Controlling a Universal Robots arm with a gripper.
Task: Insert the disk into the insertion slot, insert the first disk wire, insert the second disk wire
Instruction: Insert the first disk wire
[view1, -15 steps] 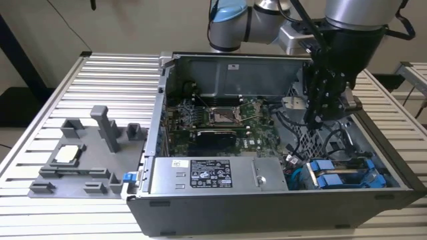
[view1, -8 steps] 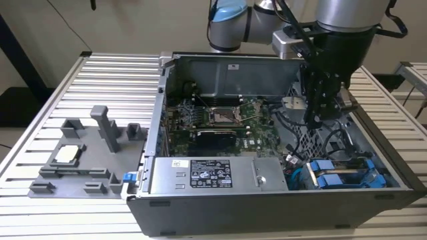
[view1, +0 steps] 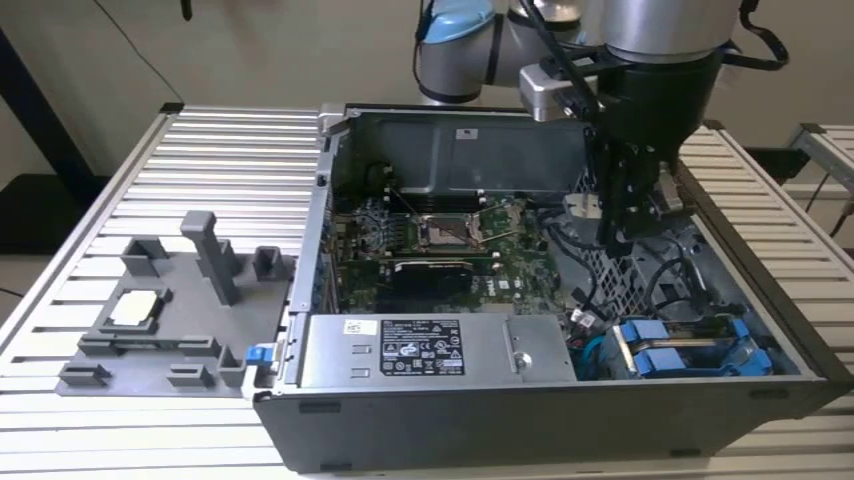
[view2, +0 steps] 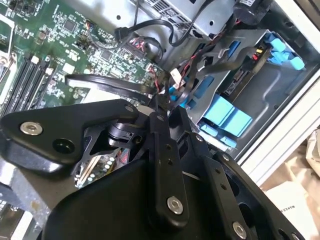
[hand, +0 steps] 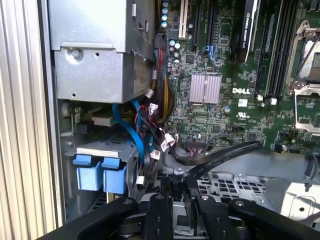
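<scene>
1. Black two-finger gripper (hand: 174, 182) closed, as far as can be judged, on the flat black disk wire (hand: 225, 156), about level with the rim of the open grey computer case (view1: 534, 420).
2. Blue-framed silver disk (hand: 114, 177) already in the grey metal insertion slot (hand: 105, 148), near right in the exterior view; not distinguishable from its blue twin.
3. Best kept square to the socket and eased in gently, clear of the loose thin wires with white plugs (hand: 152, 150).

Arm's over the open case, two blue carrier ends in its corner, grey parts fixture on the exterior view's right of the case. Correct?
No. The exterior view shows the grey parts fixture on its left of the case, not its right. Arm over the open case, two blue carrier ends in its corner: both hold.
</scene>
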